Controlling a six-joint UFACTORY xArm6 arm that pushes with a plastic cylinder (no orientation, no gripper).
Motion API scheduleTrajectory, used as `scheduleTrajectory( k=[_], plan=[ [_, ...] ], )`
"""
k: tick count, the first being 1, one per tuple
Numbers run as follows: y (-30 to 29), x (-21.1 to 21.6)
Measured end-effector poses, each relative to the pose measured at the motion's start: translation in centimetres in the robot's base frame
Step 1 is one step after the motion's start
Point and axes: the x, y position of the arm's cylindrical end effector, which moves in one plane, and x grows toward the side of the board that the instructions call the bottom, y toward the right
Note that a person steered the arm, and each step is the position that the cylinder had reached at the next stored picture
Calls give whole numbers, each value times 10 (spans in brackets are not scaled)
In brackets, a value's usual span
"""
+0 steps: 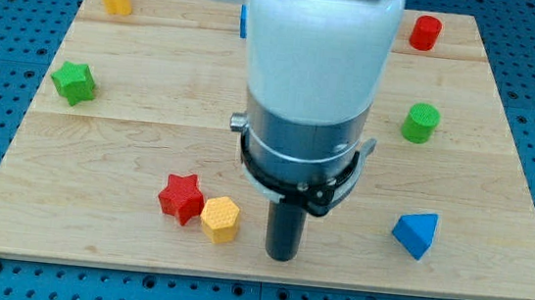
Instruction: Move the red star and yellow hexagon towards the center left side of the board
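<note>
Red star (181, 197) touching yellow hexagon (221, 217) near board (130, 147) bottom, my tip (282, 258) just right of hexagon, no claw, rod holds nothing

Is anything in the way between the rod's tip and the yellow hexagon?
Nothing visible. My tip sits just to the view's right of the yellow hexagon block, with bare wooden board between them. The red star block touches the hexagon's far, left side.

You see only a thin edge of a blue block (244, 20) at the view's top; the arm (315, 66) hides the rest, so its shape is unclear. The arm itself is cut by the top edge.
</note>
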Motion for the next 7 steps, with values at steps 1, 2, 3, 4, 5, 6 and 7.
scheduleTrajectory(
  k=[1,2,3,4,5,6,7],
  plan=[
    [-56,-2],
    [-95,-25],
    [-138,-47],
    [-150,-58],
    [-170,-59],
    [-175,-59],
    [-197,-71]
  ],
)
